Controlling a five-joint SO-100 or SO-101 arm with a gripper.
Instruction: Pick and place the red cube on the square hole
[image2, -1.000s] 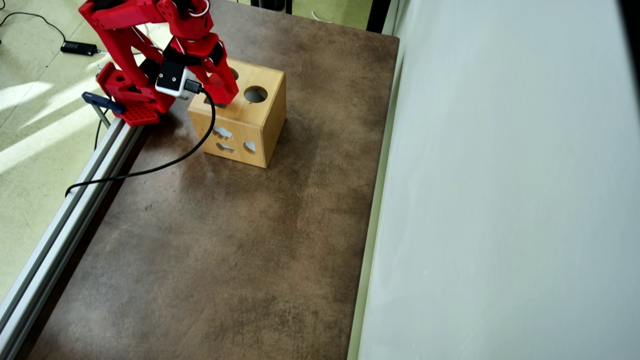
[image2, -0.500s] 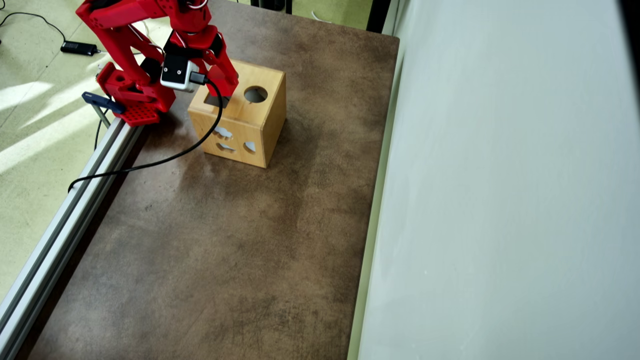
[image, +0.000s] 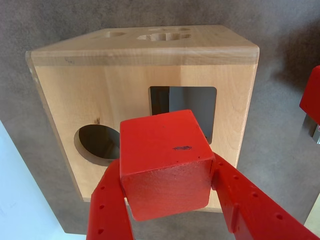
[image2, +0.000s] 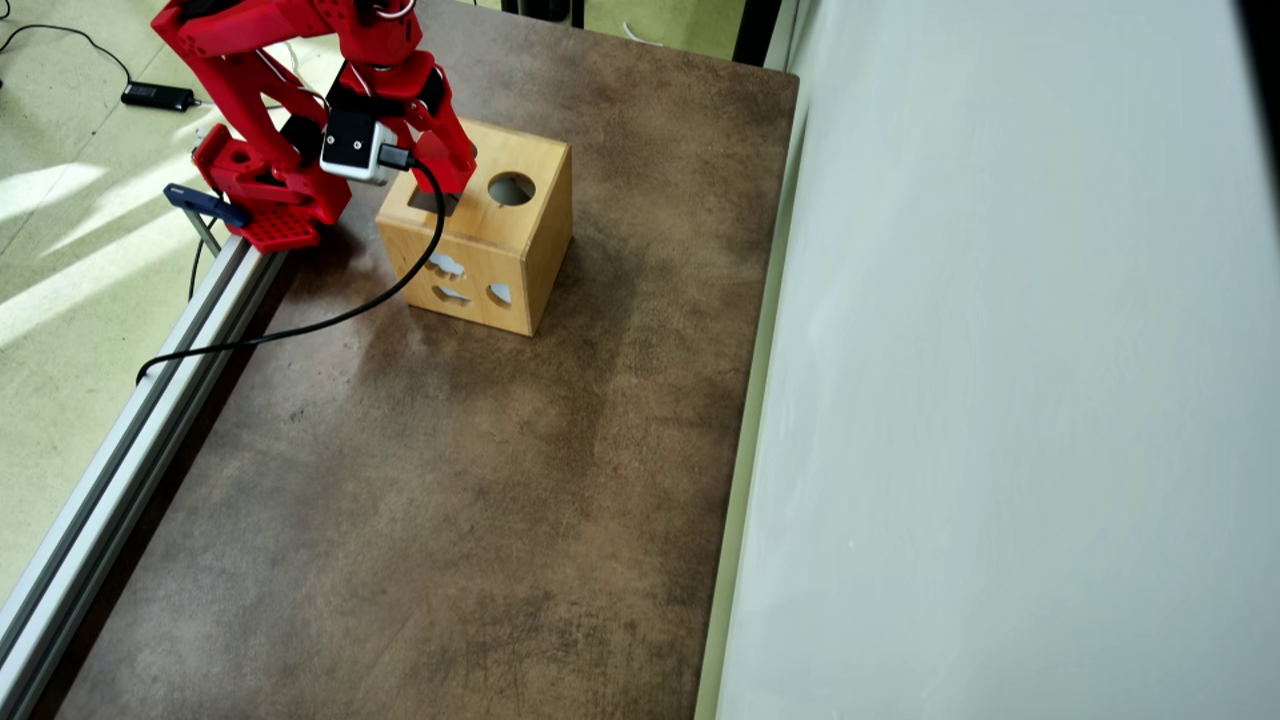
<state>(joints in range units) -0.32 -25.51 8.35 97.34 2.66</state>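
In the wrist view the red cube (image: 165, 155) sits between my two red fingers (image: 107, 205), and my gripper (image: 167, 172) is shut on it. It hangs above the top face of the light wooden box (image: 125, 90). The dark square hole (image: 185, 100) lies just beyond the cube and is partly covered by it. In the overhead view my gripper (image2: 450, 192) hovers over the square hole (image2: 424, 201) near the box's left top edge. There the fingers hide the cube.
A round hole (image: 95, 142) (image2: 511, 188) is beside the square one. The box's side (image2: 470, 285) has small shaped cutouts. My arm's base (image2: 265, 205) is clamped to an aluminium rail (image2: 120, 450) on the left. A black cable (image2: 300, 325) trails over the table. A pale wall (image2: 1000, 400) bounds the right.
Over the last second my wrist has shifted slightly toward the far side of the box top, uncovering more of the square hole. It has barely moved in the last half second.
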